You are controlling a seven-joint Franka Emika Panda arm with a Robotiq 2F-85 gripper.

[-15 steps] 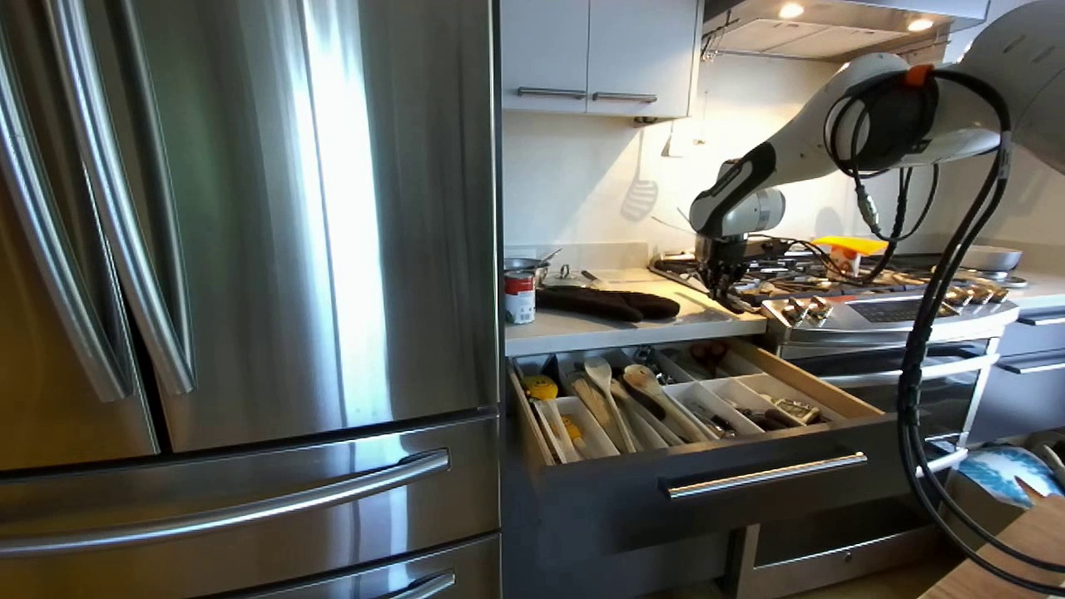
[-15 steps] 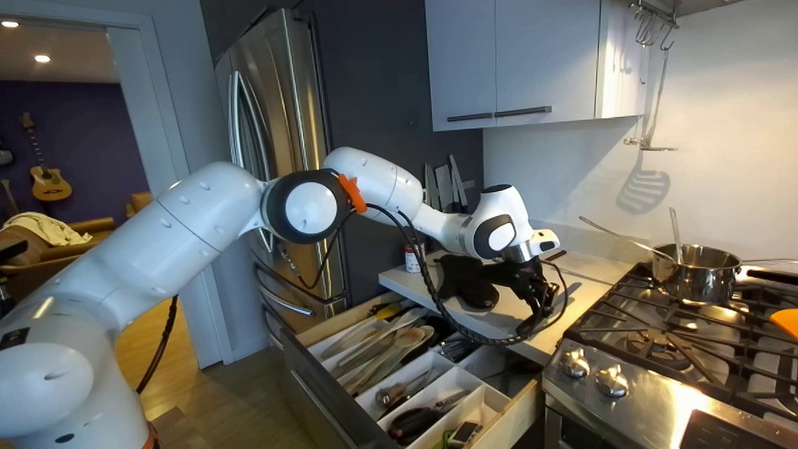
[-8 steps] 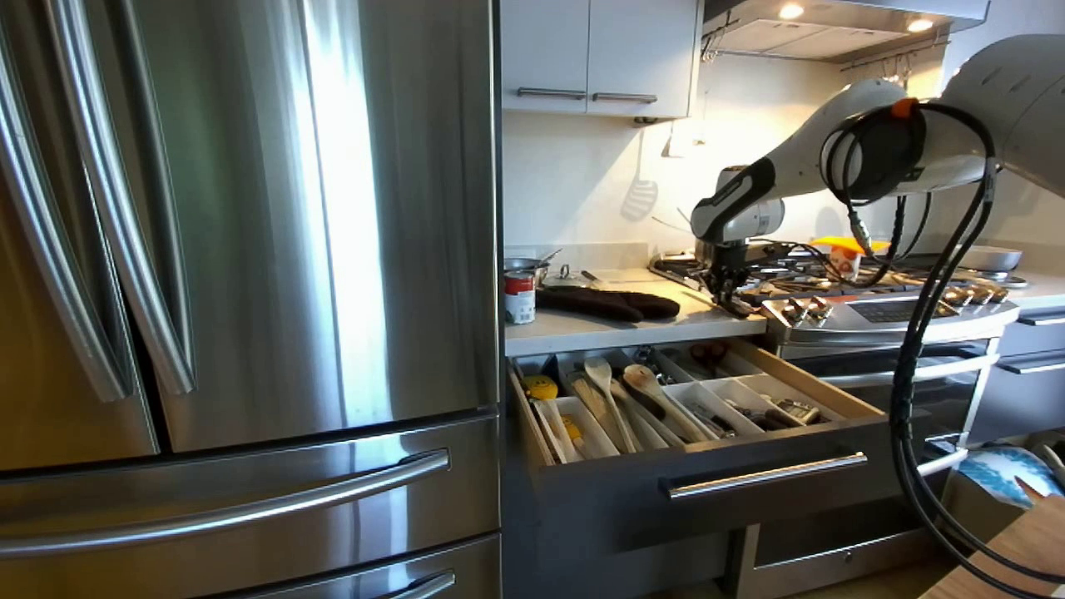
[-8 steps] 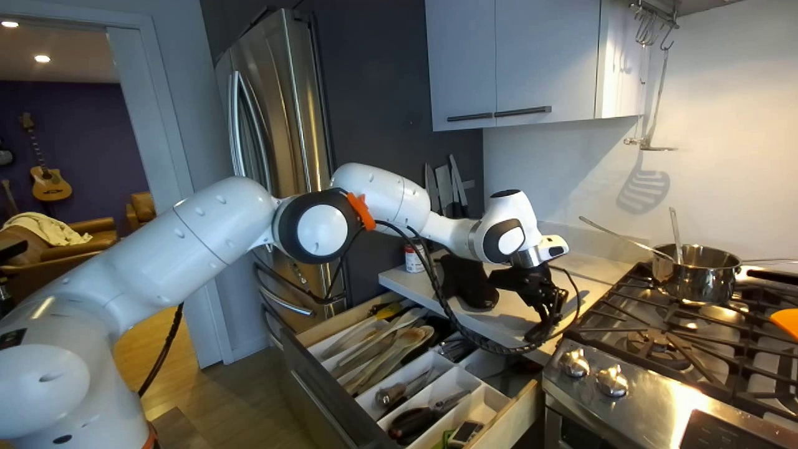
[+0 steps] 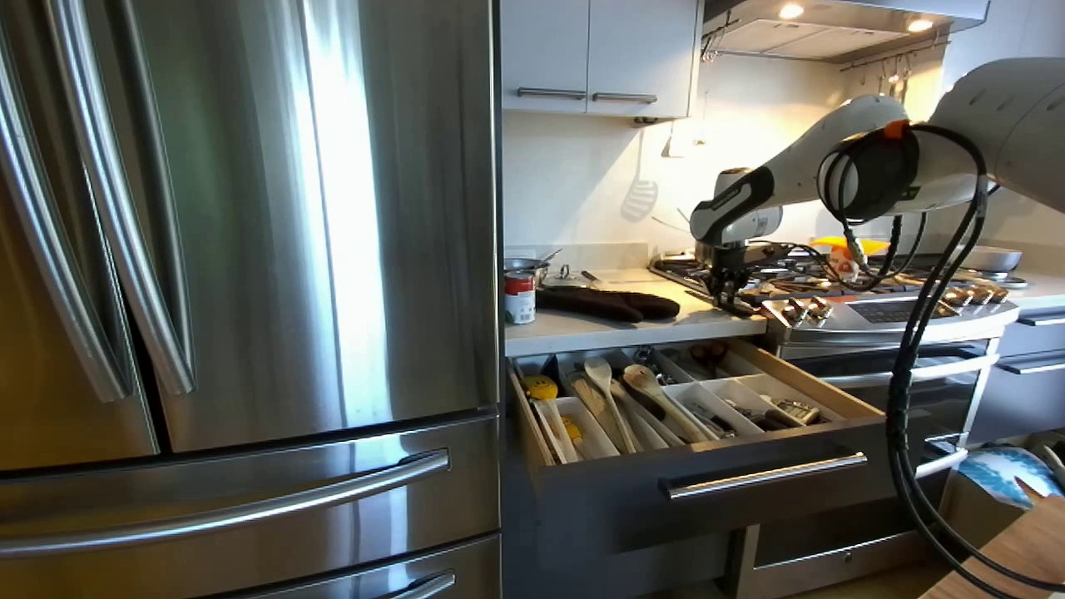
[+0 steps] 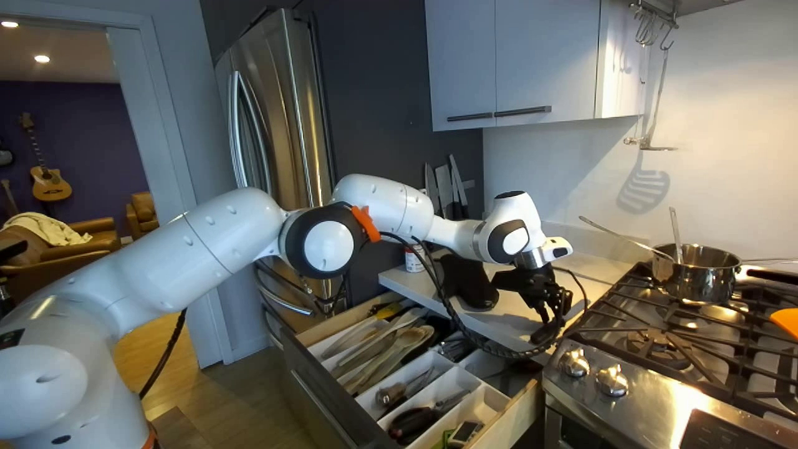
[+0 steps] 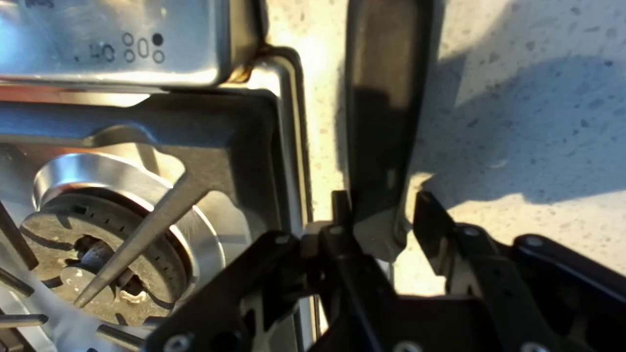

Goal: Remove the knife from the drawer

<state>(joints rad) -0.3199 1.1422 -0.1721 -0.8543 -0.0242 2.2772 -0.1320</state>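
The drawer (image 5: 632, 492), also in an exterior view (image 6: 327, 391), stands pulled out, with wooden spoons and tools in its dividers. My gripper (image 5: 730, 298) is over the counter's end beside the stove, above and behind the drawer; it also shows in an exterior view (image 6: 553, 317). The knife's black handle (image 7: 381, 98) lies between my fingertips (image 7: 384, 208) in the wrist view. A lit gap shows between handle and right finger; the left finger is close against it. The knife (image 6: 541, 335) appears to rest on the counter; its blade is mostly hidden.
A black oven mitt (image 5: 616, 304) and a red-and-white can (image 5: 520, 298) stand on the counter. The gas stove (image 6: 629, 355) with a steel pot (image 6: 698, 274) adjoins the counter's end. A black cable (image 6: 449, 312) loops from the arm near the drawer. The fridge (image 5: 250, 249) stands beside the drawer.
The arm has sunk. The gripper has come down and moved slightly toward the stove, and the dark handle has shifted with it. The drawer has not moved.
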